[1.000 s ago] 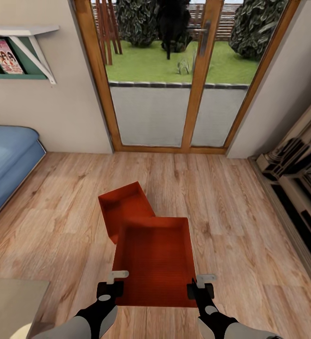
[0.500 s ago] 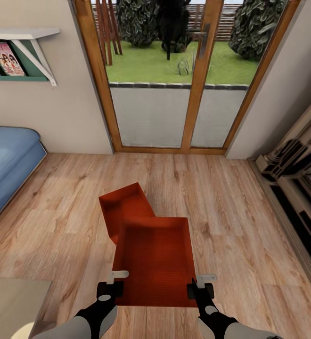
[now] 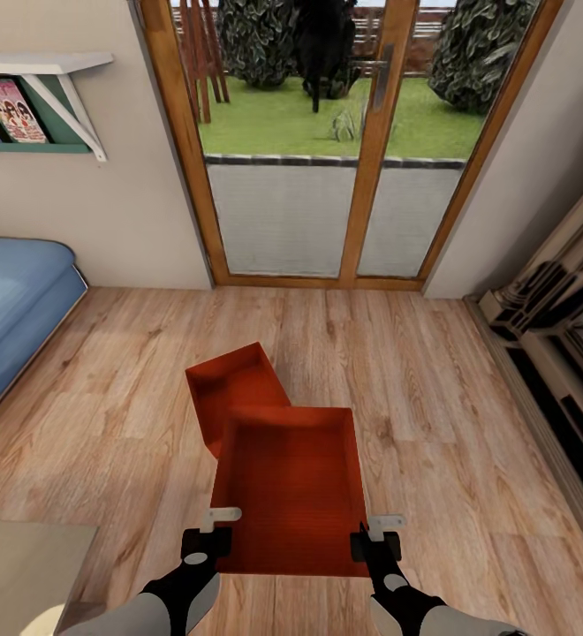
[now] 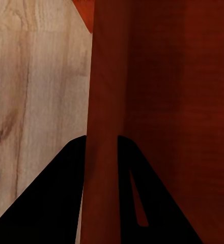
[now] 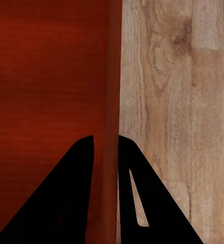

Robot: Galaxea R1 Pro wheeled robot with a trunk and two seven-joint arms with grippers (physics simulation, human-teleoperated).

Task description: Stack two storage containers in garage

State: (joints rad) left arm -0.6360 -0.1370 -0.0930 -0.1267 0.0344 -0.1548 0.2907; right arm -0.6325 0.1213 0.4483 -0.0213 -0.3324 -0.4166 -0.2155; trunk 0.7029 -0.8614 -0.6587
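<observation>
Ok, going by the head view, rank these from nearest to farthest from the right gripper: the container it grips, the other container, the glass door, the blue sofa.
1. The gripped container: the right gripper clamps its right wall.
2. The other container: on the wood floor just beyond, up-left.
3. The blue sofa: far left.
4. The glass door: straight ahead at the back wall.

Sofa and door are fairly close to call.

Bare plank floor (image 3: pixel 433 424) around — second container (image 3: pixel 230 384) just ahead.

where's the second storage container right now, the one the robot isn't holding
In the head view it sits on the wood floor at centre, behind and partly under the held container, toward the glass door.
</observation>
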